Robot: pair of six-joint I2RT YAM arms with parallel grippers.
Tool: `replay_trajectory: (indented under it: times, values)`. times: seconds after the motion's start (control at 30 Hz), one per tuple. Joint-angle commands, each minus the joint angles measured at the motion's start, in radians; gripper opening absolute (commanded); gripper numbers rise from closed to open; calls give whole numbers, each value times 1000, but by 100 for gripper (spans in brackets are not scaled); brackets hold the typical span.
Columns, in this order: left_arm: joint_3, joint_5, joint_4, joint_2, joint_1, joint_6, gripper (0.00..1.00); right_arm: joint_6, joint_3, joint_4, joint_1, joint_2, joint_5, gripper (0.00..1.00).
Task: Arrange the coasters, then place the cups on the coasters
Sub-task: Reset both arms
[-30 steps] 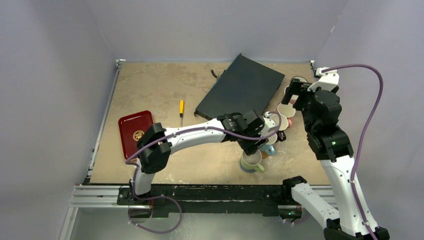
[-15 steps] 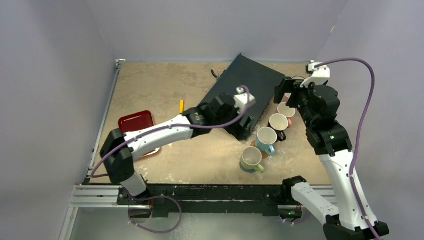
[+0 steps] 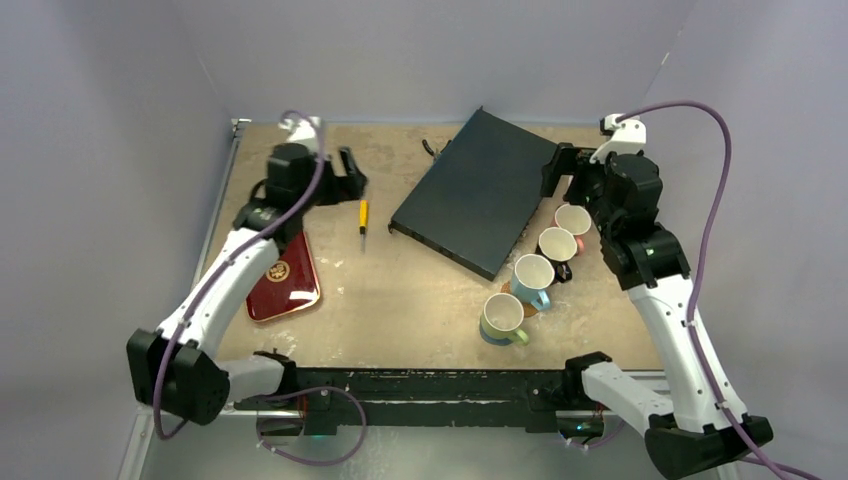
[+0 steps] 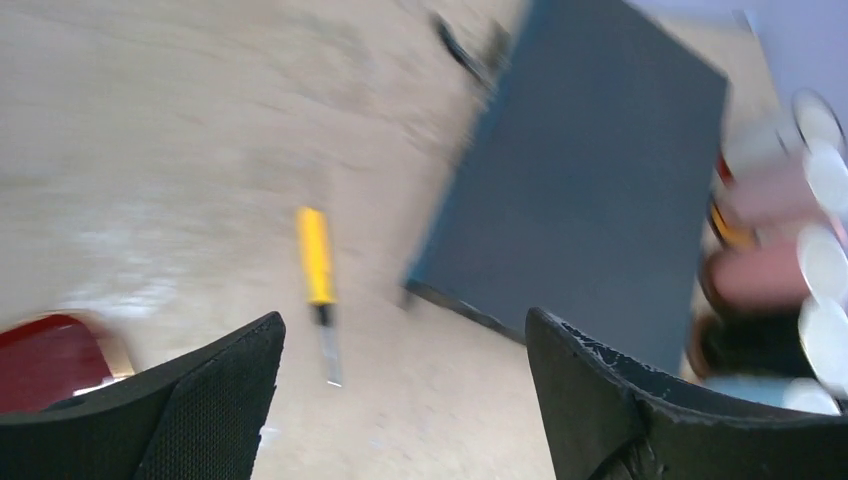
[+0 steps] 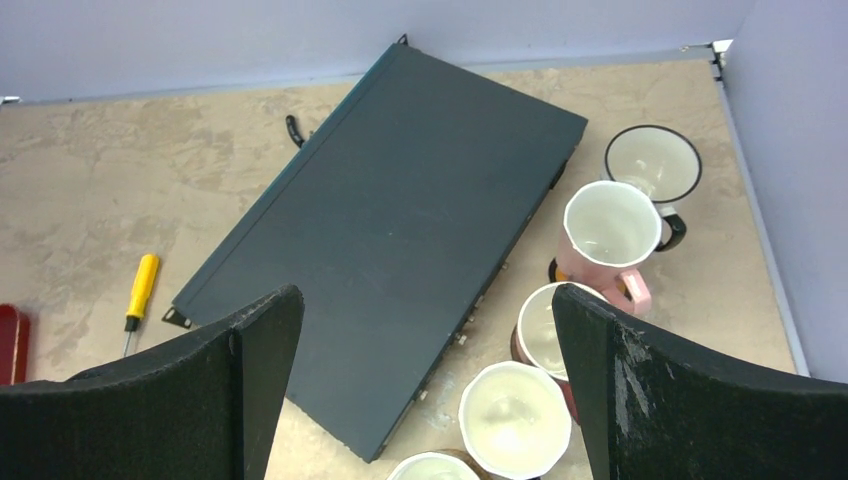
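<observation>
**Both grippers open and empty; cups lined up on the right of the tabletop**

At the far left of the tabletop (image 3: 420, 320) lies the dark red tray (image 3: 283, 283) with its gold emblem, partly under the left arm. The left gripper (image 3: 350, 178) is held above the far-left part of the tabletop. In its wrist view its fingers (image 4: 215, 385) stand wide apart with nothing between them. Just to its right a yellow-handled screwdriver (image 3: 363, 215) lies flat, apart from everything else.

A dark flat box (image 3: 480, 190) sits askew in the middle.

Along the box's right edge the cups stand upright in a slanting row, close to one another. From near to far they are the green cup (image 3: 503, 318), the light blue cup (image 3: 533, 275), the dark brown cup (image 3: 556, 245) and two pink cups (image 3: 573, 220).

The coasters (image 3: 509, 289) show only as thin slivers at the bases of these cups, so how many lie there cannot be told.

The right wrist view shows a further dark-rimmed cup (image 5: 653, 163) beyond the pink ones, near the right wall.

The right gripper (image 3: 556, 170) hangs over the far end of the row, its fingers (image 5: 250, 380) spread fully and holding nothing.
</observation>
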Motion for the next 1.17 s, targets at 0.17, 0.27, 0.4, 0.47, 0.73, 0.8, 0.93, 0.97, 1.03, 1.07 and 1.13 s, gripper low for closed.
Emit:
replay_trajectory:
  times: [0.17, 0.27, 0.4, 0.47, 0.73, 0.8, 0.93, 0.97, 1.03, 1.07, 1.13]
  values:
    - [-56, -415, 21, -313, 219, 105, 87, -72, -71, 207, -2, -169, 110, 98]
    - [-122, -500, 86, -424, 218, 169, 88, -84, -151, 279, -2, -241, 113, 98]
    - [-231, -544, 161, -540, 217, 210, 88, -103, -251, 366, -2, -331, 117, 98]
    - [-293, -561, 205, -587, 217, 215, 88, -120, -305, 419, -2, -366, 117, 98]
    - [-379, -556, 248, -644, 218, 245, 88, -147, -399, 485, -2, -431, 92, 98]
    - [-379, -558, 247, -642, 217, 245, 88, -152, -392, 482, -2, -430, 92, 98]
    - [-382, -555, 250, -648, 218, 252, 88, -161, -376, 475, -2, -424, 92, 98]
    - [-385, -549, 252, -651, 218, 259, 88, -160, -375, 473, -2, -423, 92, 98]
    - [-393, -535, 261, -662, 218, 268, 88, -160, -374, 476, -2, -423, 92, 98]
    - [-397, -531, 264, -664, 218, 268, 88, -161, -374, 476, -2, -421, 93, 98]
    - [-398, -529, 266, -663, 218, 266, 89, -163, -373, 476, -2, -421, 95, 98]
